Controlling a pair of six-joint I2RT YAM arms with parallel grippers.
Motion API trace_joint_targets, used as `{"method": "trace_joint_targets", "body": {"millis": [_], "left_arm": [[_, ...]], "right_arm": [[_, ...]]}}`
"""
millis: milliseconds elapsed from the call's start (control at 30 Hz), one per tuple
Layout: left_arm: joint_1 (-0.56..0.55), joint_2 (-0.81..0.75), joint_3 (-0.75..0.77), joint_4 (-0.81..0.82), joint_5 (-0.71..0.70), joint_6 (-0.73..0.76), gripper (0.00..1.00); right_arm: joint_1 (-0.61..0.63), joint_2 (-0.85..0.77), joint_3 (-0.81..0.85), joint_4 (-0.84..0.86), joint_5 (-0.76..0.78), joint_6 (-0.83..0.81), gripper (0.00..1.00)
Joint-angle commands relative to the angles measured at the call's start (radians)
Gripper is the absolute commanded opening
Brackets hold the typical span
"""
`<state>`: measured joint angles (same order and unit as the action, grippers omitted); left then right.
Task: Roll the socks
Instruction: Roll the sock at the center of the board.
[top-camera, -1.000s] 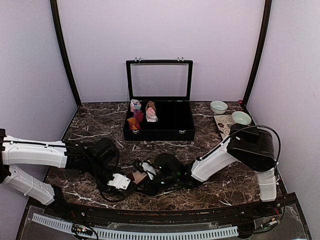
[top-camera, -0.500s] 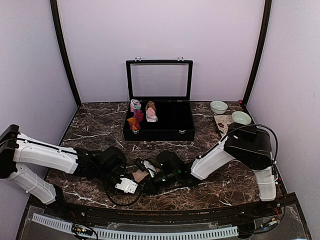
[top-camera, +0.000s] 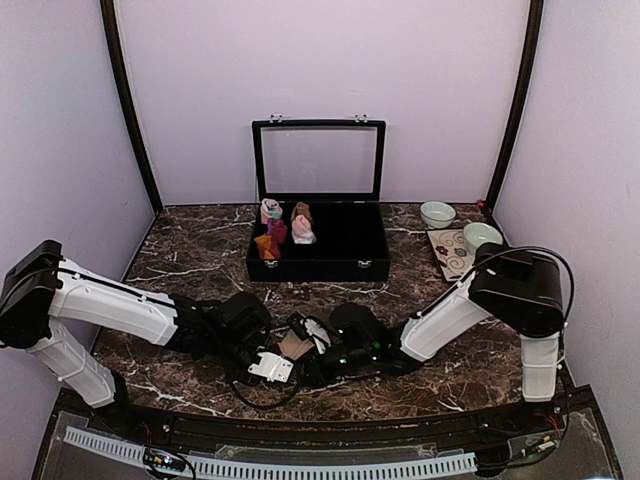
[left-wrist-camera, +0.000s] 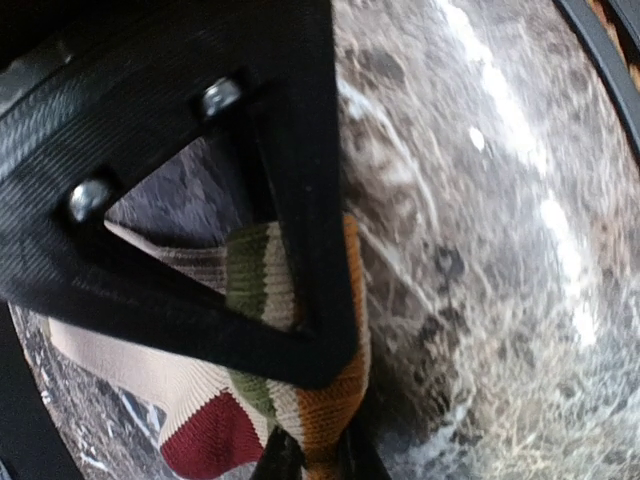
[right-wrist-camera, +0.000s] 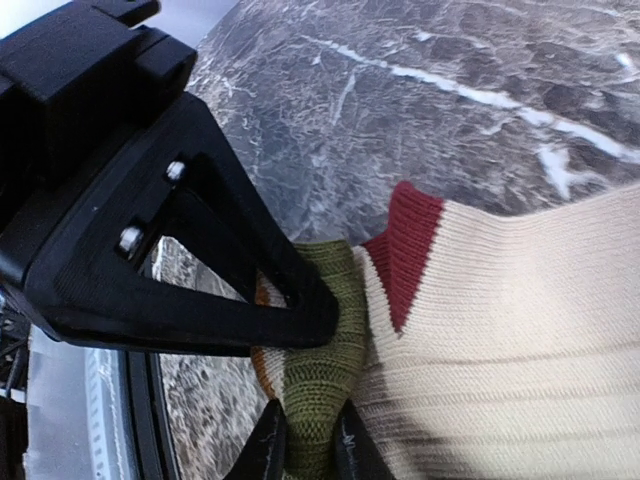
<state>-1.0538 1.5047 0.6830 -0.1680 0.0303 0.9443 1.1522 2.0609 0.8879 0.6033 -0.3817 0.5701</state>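
The striped sock lies bunched on the marble table near the front edge, between my two grippers. In the left wrist view it shows olive, cream, orange and red bands. My left gripper is shut on its orange end. In the right wrist view the sock has a cream foot, a red patch and an olive toe. My right gripper is shut on the olive toe. In the top view the left gripper and the right gripper almost touch. No long pink sock lies on the table.
An open black case stands at the back centre and holds several small rolled bundles, among them a pink-mint one, an orange one and a magenta one. Two pale bowls and a patterned mat are at the back right.
Both grippers and the sock between them have shifted to the right along the front of the table. The left arm has stretched further toward the centre.
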Motion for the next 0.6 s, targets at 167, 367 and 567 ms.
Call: {"method": "trace_joint_targets", "body": {"millis": [167,367,567], "left_arm": [[0.018,0.140,0.074,-0.269,0.197,-0.104,0.00],[0.065,0.232,0.169,-0.358,0.291,-0.125,0.01],[0.106,0.292,0.218,-0.402,0.328,-0.133,0.00]], "right_arm": [[-0.006,-0.097,-0.219,-0.277,0.309,-0.031,0.20],[0.006,-0.207,-0.308,-0.211,0.395,-0.067,0.88],[0.033,-0.315,-0.408,-0.139,0.489,-0.056,0.97]]}}
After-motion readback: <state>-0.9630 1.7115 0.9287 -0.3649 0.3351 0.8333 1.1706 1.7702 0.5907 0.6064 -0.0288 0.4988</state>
